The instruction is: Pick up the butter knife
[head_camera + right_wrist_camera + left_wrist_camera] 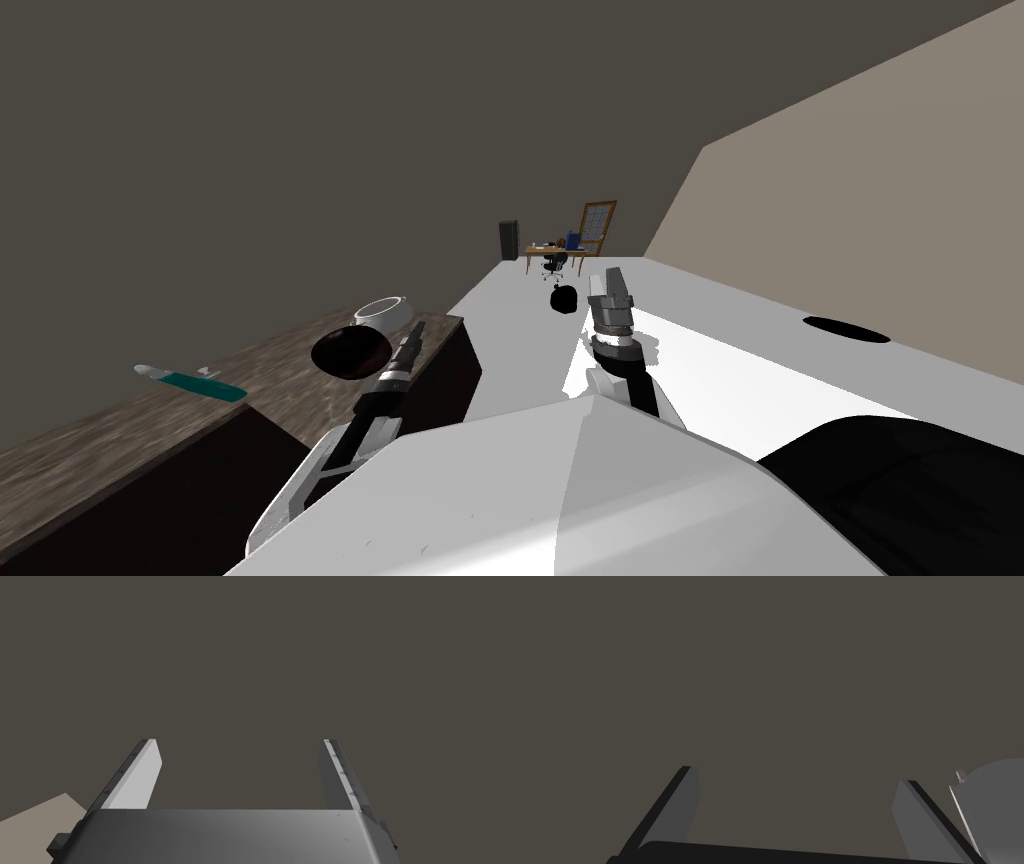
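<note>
The left arm is bent upward by the right edge of the dark wood-grain table (100, 440). Its end effector (410, 335) is just right of the black bowl (350, 352), with both fingers spread wide and nothing between them. The butter knife (190, 380), teal-handled with a pale blade, lies flat on the table well left of the black bowl. The right arm is bent upward, off the table and well right of the black bowl, its end effector (612, 282) also spread and empty. A white bowl (383, 312) sits just behind the black bowl.
</note>
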Robot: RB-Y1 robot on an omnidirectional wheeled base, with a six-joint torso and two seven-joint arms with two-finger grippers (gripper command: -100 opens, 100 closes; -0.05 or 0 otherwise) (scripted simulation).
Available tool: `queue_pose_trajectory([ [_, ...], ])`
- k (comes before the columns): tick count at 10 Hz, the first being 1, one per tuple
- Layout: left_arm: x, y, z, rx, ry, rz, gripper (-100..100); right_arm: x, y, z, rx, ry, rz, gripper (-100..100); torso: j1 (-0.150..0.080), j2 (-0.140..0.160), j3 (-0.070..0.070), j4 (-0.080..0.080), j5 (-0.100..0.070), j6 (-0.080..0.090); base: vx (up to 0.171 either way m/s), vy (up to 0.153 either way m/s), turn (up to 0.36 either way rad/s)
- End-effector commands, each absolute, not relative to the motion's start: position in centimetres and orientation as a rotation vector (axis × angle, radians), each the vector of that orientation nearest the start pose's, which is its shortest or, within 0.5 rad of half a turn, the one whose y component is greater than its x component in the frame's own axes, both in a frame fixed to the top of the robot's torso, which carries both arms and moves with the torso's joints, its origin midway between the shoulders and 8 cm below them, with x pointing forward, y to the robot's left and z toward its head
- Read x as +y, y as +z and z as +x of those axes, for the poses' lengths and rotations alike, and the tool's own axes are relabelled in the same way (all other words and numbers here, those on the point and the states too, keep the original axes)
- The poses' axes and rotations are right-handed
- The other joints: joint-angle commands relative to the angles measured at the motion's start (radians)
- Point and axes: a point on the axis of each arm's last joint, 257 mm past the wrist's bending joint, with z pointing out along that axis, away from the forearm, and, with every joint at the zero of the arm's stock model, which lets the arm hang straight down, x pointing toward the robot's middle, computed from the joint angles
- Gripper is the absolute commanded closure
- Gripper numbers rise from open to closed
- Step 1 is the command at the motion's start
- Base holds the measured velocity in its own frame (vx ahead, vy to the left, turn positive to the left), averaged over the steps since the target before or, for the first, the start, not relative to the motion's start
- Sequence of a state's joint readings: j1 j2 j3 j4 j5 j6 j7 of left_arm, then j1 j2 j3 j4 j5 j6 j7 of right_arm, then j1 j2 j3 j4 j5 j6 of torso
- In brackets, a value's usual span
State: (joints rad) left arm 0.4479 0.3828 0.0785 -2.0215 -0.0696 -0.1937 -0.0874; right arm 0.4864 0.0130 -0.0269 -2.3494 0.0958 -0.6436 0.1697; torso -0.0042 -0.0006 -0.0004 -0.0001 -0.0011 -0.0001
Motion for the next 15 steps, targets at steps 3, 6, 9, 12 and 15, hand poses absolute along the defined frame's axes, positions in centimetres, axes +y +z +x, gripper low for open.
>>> queue_pose_trajectory([
  [3,37.3,-15.8,42.3,1.371,-0.715,-0.678,-100,-26.3,8.1,30.3,0.530,1.103,0.368,0,0.000,0.000,0.000,0.000,0.000,0.000,0.016,-0.070,-0.015],
  [6,41.2,-17.9,42.6,1.452,-0.578,-0.703,-100,-26.3,8.1,30.3,0.530,1.103,0.368,0,-0.004,-0.002,-0.001,0.000,-0.001,0.000,0.030,-0.110,-0.017],
  [9,45.3,-19.8,42.4,1.523,-0.447,-0.731,-100,-26.3,8.1,30.3,0.530,1.103,0.368,0,0.001,0.000,0.000,0.000,0.000,0.000,0.023,-0.054,-0.013],
  [12,47.5,-20.8,42.2,1.560,-0.378,-0.754,-100,-26.3,8.1,30.3,0.530,1.103,0.368,0,0.001,-0.002,-0.001,0.000,0.000,0.000,0.031,-0.050,-0.007],
  [15,51.5,-22.6,41.4,1.625,-0.251,-0.799,-100,-26.3,8.1,30.3,0.530,1.103,0.368,0,0.002,-0.002,-0.001,0.000,0.000,0.000,0.047,-0.048,-0.007],
])
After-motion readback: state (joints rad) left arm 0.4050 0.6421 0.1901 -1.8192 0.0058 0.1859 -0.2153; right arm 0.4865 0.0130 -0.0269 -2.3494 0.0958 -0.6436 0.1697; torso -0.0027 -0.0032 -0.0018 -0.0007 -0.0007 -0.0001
